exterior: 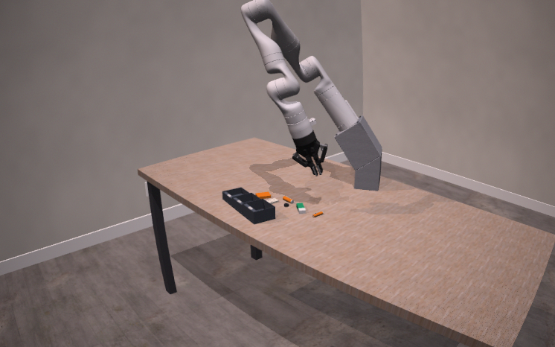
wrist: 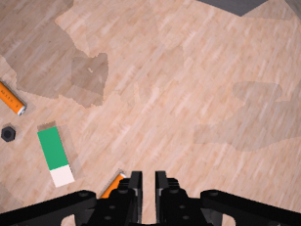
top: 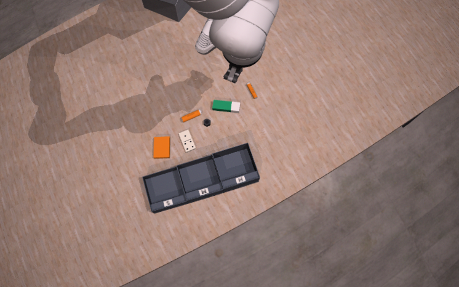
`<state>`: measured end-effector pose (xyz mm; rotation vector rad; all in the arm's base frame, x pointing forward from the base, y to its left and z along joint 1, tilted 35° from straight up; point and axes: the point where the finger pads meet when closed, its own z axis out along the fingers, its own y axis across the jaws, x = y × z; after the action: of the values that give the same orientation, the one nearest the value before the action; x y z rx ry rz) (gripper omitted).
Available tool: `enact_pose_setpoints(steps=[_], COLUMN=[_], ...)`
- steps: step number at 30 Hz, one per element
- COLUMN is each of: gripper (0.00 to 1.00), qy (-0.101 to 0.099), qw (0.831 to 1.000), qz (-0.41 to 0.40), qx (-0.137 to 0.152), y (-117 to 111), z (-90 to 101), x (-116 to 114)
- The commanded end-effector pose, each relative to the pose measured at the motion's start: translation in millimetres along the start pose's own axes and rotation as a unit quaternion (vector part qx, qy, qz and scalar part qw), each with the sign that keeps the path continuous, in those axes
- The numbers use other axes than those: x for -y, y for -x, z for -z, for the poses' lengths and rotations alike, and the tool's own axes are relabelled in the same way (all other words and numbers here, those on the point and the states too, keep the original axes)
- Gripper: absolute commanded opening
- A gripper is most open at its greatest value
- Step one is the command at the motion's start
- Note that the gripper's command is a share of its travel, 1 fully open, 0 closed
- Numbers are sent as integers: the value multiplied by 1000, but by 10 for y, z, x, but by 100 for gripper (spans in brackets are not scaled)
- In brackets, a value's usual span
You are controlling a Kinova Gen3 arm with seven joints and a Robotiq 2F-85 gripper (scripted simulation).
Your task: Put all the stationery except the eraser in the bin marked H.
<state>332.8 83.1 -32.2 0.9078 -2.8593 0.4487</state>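
Note:
My gripper [top: 232,74] is shut and empty, hanging above the table behind the objects; it also shows in the side view [exterior: 315,167] and the wrist view [wrist: 149,186]. A thin orange battery [top: 251,90] [wrist: 111,184] lies just in front of it, and in the wrist view it lies partly hidden beside my left finger. A green and white eraser [top: 226,105] [wrist: 55,156], an orange battery [top: 191,115] [wrist: 12,99] and an orange notepad [top: 161,146] lie on the table. The dark bin marked H [top: 235,165] is the right one of three joined bins.
A black nut [top: 207,122] and a cream domino [top: 186,140] lie among the stationery. Bins W [top: 199,177] and S [top: 163,188] are in a row with H. The arm's grey base block [exterior: 359,155] stands behind my gripper.

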Motion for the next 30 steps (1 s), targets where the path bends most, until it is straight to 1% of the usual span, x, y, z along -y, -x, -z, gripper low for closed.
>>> enact_pose_setpoints(steps=[1, 2, 3, 5, 9, 11, 12, 15, 16, 17, 18, 19, 20, 22, 24, 30], gripper=[9, 9, 9, 9, 9, 9, 9, 9, 9, 9, 9, 9, 9, 9, 9, 9], qy=[-29, -37, -50, -50, -95, -98, -107, -120, -127, -129, -135, -137, -142, -142, -148, -148], qw=[999, 999, 997, 997, 985, 983, 979, 970, 963, 961, 954, 952, 944, 944, 931, 931], qz=[-21, -34, -55, -55, -138, -145, -166, -201, -222, -228, -249, -256, -277, -277, -311, -311], qx=[12, 14, 19, 19, 45, 48, 56, 71, 80, 84, 94, 97, 107, 107, 125, 125], y=[-15, -39, -65, -65, -165, -182, -207, -251, -278, -287, -314, -322, -351, -351, -396, -396], z=[132, 170, 216, 216, 417, 453, 508, 606, 665, 684, 743, 761, 822, 822, 913, 913], x=[30, 90, 154, 154, 400, 440, 497, 592, 645, 662, 713, 728, 777, 777, 847, 847])
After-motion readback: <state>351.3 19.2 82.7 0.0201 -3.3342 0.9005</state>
